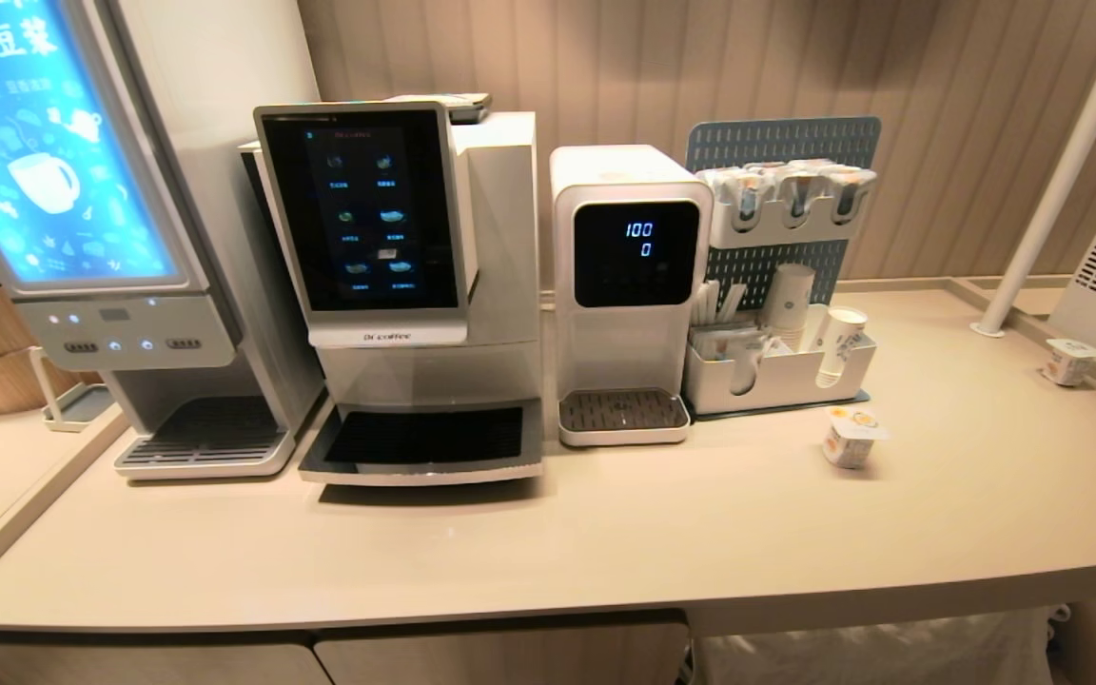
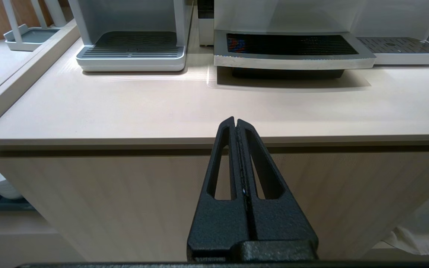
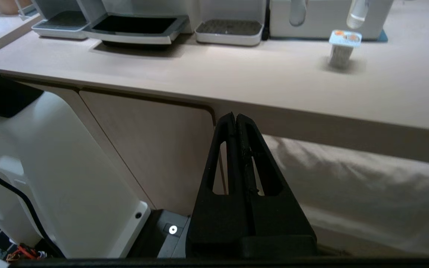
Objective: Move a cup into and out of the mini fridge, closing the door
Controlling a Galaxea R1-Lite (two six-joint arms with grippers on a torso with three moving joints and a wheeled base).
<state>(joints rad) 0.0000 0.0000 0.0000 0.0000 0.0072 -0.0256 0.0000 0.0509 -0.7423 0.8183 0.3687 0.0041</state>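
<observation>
Below the desk (image 3: 237, 78) edge, both clenched grippers, left (image 2: 235, 123) and right (image 3: 235, 118), hold nothing; cup (image 3: 344, 48) upright at upper right, nearer right gripper.

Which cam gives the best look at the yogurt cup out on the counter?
Head view: the cup stands upright, whole, lid print visible, in front of the white organizer. The right wrist view shows it closer but blurrier; the left wrist view misses it.
</observation>
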